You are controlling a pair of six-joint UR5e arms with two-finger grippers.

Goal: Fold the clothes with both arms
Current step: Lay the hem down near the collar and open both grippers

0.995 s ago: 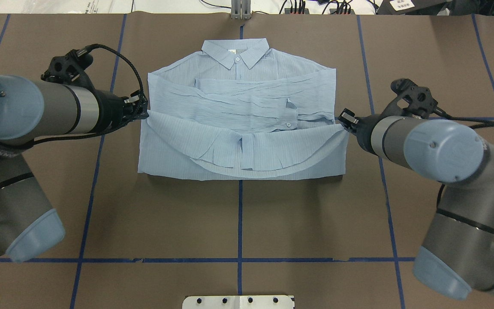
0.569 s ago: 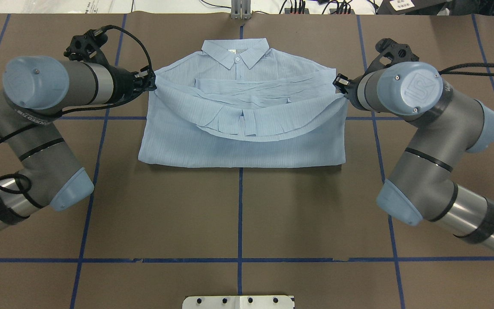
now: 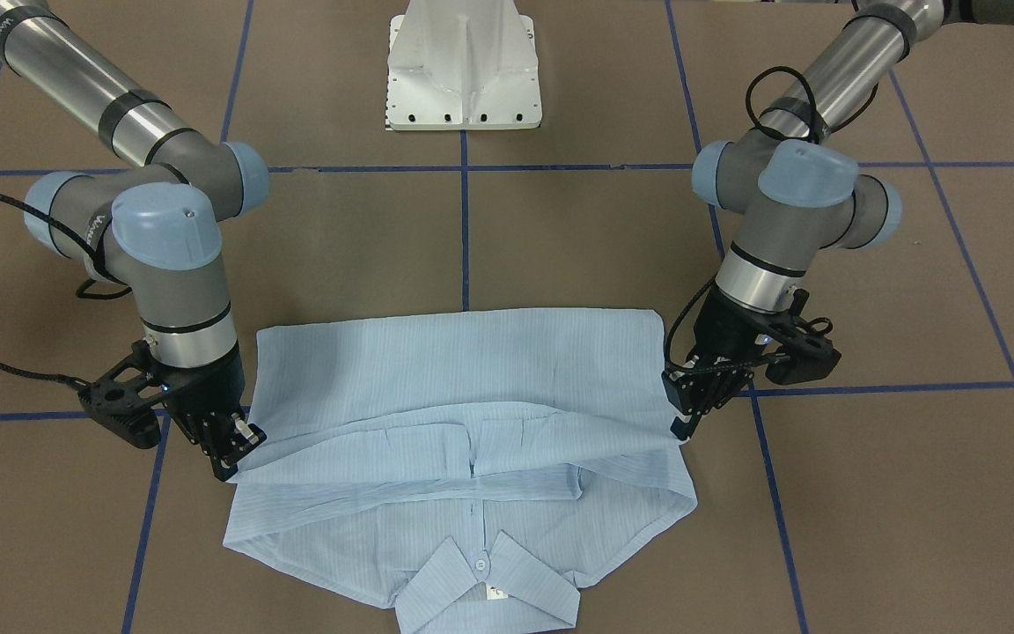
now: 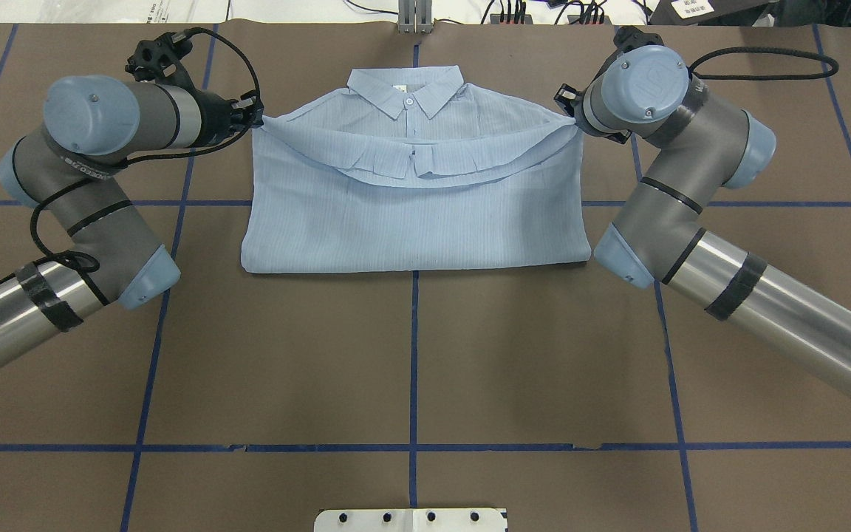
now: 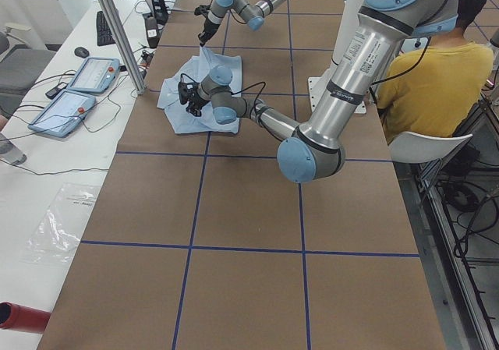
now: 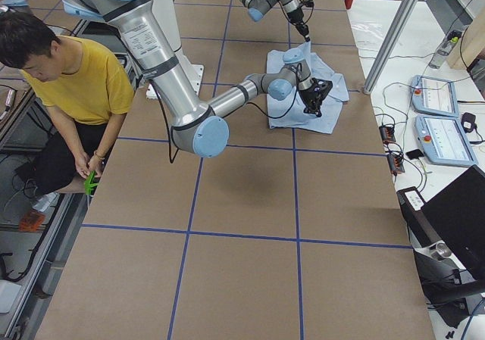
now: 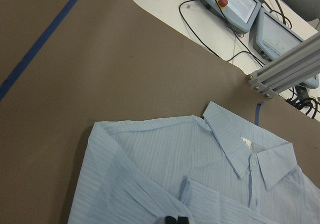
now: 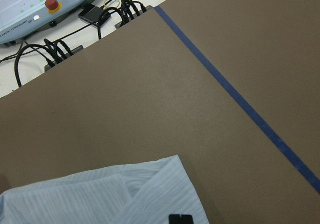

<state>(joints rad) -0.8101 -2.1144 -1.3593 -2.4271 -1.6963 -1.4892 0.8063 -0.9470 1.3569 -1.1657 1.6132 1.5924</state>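
Overhead exterior: a UR logo [image 4: 643, 80] marks the right arm [image 4: 680, 185]; the shirt [image 4: 414, 222] lies mid-table, far side. The left gripper [image 4: 256, 118] and right gripper [image 4: 570, 117] each pinch an end of its raised hem [image 4: 414, 161]. Exterior front-facing: hem sags between both clenched claws.

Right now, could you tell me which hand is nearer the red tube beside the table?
Left. The left hand grips the shirt corner on the red tube's side; the right hand grips the far corner.

The brown bench [image 4: 285, 355] is gridded with blue tape lines [image 4: 413, 355]. The shirt [image 4: 414, 222] lies near the edge opposite the robot. A white base plate [image 4: 411, 519] sits at the robot-side edge.
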